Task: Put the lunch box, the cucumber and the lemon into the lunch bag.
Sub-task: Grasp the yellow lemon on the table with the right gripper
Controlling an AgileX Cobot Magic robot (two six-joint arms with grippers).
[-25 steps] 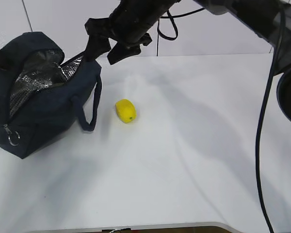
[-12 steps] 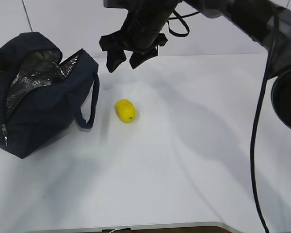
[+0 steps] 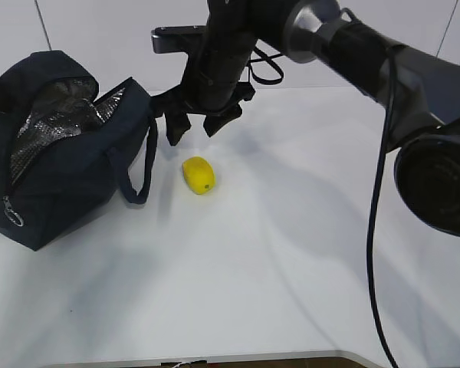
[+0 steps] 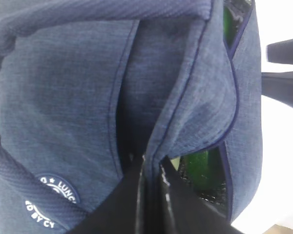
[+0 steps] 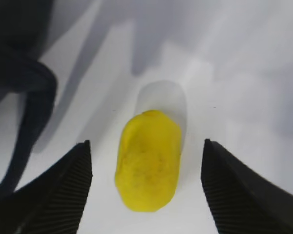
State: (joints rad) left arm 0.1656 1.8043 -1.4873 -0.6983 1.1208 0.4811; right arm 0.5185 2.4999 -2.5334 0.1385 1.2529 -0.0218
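Cucumber (image 4: 201, 163) mostly hidden in lunch bag (image 4: 63, 97) — lunch box possibly unseen.

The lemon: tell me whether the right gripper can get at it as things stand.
Probably yes. The right gripper hangs open above the lemon, a finger on each side, nothing between them; the lunch bag sits off to the side.

Black arm (image 3: 345, 46) w/ loose black cable (image 3: 379, 230), ribbed black fingers (image 5: 63, 187).

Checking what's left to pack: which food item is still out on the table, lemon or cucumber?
The lemon: it lies on the white table beneath the open right gripper. The cucumber shows green inside the lunch bag.
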